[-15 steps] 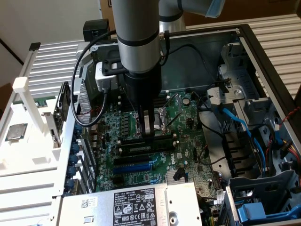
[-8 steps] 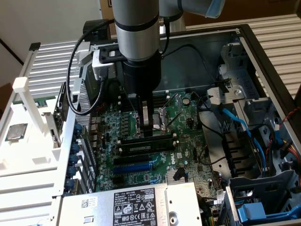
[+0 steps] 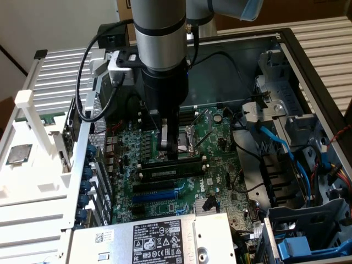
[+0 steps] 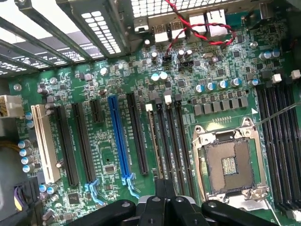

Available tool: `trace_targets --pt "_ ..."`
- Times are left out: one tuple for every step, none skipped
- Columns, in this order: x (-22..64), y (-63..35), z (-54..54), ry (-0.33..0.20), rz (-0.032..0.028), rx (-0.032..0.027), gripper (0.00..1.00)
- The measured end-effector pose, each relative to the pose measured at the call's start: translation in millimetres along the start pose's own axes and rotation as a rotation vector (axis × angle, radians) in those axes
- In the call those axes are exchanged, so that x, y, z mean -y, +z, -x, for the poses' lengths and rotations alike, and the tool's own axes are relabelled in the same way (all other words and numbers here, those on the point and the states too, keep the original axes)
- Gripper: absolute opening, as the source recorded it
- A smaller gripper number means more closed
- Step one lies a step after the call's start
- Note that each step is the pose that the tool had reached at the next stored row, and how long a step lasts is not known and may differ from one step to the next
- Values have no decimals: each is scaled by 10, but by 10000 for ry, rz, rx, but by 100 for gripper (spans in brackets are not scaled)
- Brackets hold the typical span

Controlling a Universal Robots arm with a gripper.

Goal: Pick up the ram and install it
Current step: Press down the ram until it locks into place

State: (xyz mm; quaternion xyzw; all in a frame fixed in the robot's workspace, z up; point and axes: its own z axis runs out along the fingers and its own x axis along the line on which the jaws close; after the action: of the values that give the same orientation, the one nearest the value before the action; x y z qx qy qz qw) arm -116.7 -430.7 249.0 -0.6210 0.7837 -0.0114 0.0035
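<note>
One gripper (image 3: 169, 144) is clenched shut, holding nothing, right above one ram (image 3: 168, 163) stick sitting in its slot on the green motherboard (image 3: 165, 192) inside one computer case (image 3: 286, 60)

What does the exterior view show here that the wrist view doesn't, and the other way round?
Exterior view alone: the robot arm reaching down into the open computer case, blue cables and a labelled metal box.
Wrist view alone: a white slot and twisted red and black wires.
Both: the green motherboard, the empty processor socket, and the closed fingers over the memory slots.
</note>
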Motion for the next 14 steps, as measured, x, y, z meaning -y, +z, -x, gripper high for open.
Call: trace_targets --pt "0 0 0 339 3 -8 10" --pt "0 0 0 668 6 -14 10" --pt "0 0 0 1013 8 -22 10" --pt "0 0 0 1363 12 -30 10" --pt "0 0 0 1699 15 -37 10" --pt "0 1 0 2041 18 -45 10" --pt "0 0 0 2384 21 -54 10" --pt "0 1 0 2554 23 -57 10" --pt "0 1 0 2728 24 -61 10" --pt "0 1 0 2894 25 -65 10" --pt "0 1 0 3062 27 -69 10" --pt "0 1 0 3411 30 -77 10" --pt "0 2 0 3751 33 -83 10" --pt "0 2 0 3930 34 -87 10"
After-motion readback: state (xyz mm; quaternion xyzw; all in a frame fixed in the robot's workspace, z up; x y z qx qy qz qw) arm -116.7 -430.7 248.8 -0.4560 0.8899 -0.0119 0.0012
